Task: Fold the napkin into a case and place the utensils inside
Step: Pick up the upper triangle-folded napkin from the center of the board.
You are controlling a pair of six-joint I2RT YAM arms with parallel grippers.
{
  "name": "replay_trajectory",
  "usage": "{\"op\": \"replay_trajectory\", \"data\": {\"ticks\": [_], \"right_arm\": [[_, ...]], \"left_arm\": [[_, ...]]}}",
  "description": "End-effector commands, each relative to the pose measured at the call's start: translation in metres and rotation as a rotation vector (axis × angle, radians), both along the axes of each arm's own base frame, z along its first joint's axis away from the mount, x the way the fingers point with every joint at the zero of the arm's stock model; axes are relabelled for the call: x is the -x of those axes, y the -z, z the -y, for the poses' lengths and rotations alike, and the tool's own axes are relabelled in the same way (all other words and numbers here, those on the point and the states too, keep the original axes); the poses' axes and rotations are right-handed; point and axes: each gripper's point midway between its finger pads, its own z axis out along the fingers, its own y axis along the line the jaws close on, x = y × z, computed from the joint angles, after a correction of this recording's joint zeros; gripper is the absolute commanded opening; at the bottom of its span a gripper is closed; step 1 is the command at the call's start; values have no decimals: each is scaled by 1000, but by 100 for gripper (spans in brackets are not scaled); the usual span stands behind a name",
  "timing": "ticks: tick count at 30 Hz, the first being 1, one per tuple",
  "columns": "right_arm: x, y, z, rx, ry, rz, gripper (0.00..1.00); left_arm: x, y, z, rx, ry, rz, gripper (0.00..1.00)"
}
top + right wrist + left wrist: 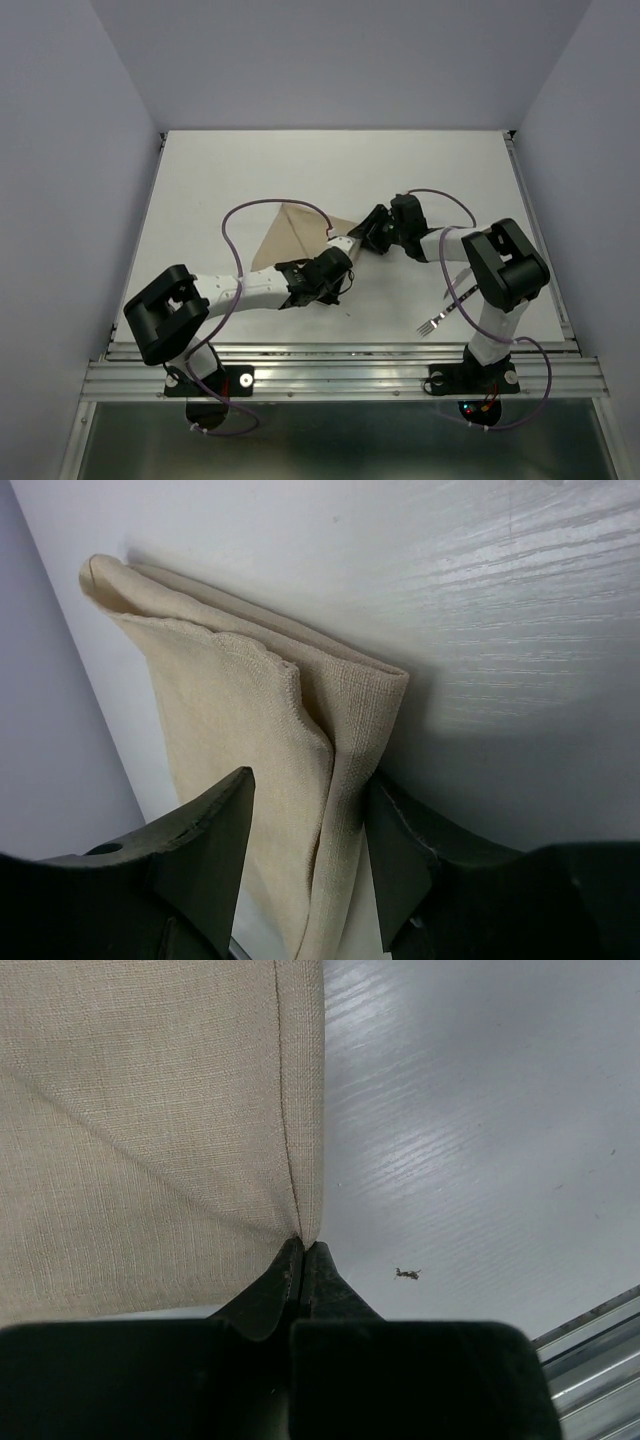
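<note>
The beige-tan napkin lies folded into a rough four-sided shape at mid-table. My left gripper is at the napkin's near right corner, and in the left wrist view the left gripper is shut on the napkin's folded edge. My right gripper meets the far right corner from the right. In the right wrist view the right gripper stands open astride the layered napkin. One right finger touches the cloth; the other stands apart from it. A fork lies near the right arm's base. The knife shows only in part.
The right arm's elbow hangs over the fork's handle end. A purple cable loops over the napkin's left side. A small dark speck lies on the white table beside the left fingers. The metal rail marks the near edge.
</note>
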Motion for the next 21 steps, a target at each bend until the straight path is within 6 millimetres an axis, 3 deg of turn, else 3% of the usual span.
{"op": "replay_trajectory", "data": {"ticks": [1, 17, 21], "right_arm": [[-2, 21, 5, 37, 12, -32, 53], [8, 62, 10, 91, -7, -102, 57], [9, 62, 9, 86, -15, -98, 49]], "left_arm": [[-5, -15, 6, 74, -26, 43, 0], [-7, -25, 0, 177, -74, 108, 0], [-5, -20, -2, 165, -71, 97, 0]]}}
